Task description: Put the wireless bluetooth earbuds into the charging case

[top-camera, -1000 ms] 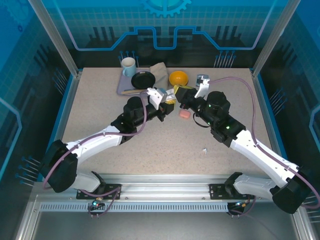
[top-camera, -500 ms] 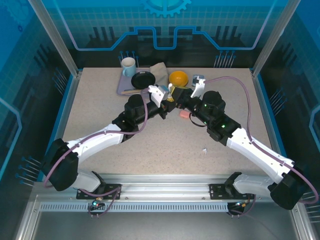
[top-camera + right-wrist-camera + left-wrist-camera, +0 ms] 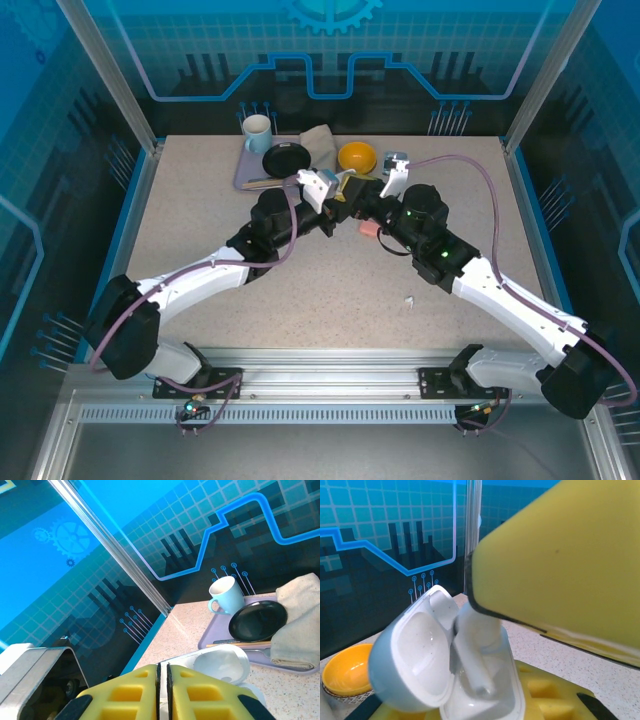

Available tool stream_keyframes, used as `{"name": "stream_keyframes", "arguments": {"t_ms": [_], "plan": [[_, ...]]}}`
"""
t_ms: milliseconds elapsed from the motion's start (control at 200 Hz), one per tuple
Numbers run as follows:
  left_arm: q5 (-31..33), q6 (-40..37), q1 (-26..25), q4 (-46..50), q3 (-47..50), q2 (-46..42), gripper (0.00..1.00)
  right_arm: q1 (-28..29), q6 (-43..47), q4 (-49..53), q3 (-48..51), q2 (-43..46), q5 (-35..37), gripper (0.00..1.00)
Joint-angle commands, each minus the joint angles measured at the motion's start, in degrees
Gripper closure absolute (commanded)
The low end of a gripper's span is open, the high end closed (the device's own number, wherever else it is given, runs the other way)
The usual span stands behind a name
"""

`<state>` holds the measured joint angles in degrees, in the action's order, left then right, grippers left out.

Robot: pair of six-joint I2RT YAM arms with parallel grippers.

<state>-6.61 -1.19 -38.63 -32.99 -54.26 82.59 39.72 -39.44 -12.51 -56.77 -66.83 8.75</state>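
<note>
Toward the bench's (image 3: 200, 260) near-right, one loose white earbud (image 3: 409, 300) lies well apart from both arms. Mid-bench, left gripper (image 3: 337, 206) clamps the open charging case (image 3: 485, 700). Right gripper (image 3: 162, 680), pads pressed together, pinches a second white earbud (image 3: 470, 655), its stem down in the case.

The left arm (image 3: 190, 285) and right arm (image 3: 500, 295) have white shells with rounded black joints, bulkiest beside the metal rail (image 3: 320, 357). A mauve cable (image 3: 452, 156) trails along each. Far from the rail, small green lights (image 3: 443, 255), perhaps indicators, glow. Yellow finger pads (image 3: 125, 696) carry square recesses.
</note>
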Motion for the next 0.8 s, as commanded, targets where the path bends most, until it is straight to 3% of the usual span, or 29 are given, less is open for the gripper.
{"name": "stream_keyframes", "arguments": {"t_ms": [0, 605, 675, 795], "plan": [[1.3, 1.5, -0.4, -4.1, 0.1, 0.2, 1.00, -0.2, -0.8, -0.2, 0.3, 0.9, 1.2, 0.86], [1.0, 2.6, -0.5, -7.3, 4.3, 0.4, 1.00, -6.2, -6.4, 2.8, -2.0, 3.5, -5.5, 0.81], [0.5, 1.8, -0.4, -7.4, 5.1, 0.0, 1.00, -7.4, -8.0, 6.8, -3.3, 3.6, -6.8, 0.76], [-1.2, 0.4, -0.4, -7.9, 6.2, -0.4, 1.00, -8.5, -8.4, 16.3, -7.3, 3.4, -9.5, 0.57]]}}
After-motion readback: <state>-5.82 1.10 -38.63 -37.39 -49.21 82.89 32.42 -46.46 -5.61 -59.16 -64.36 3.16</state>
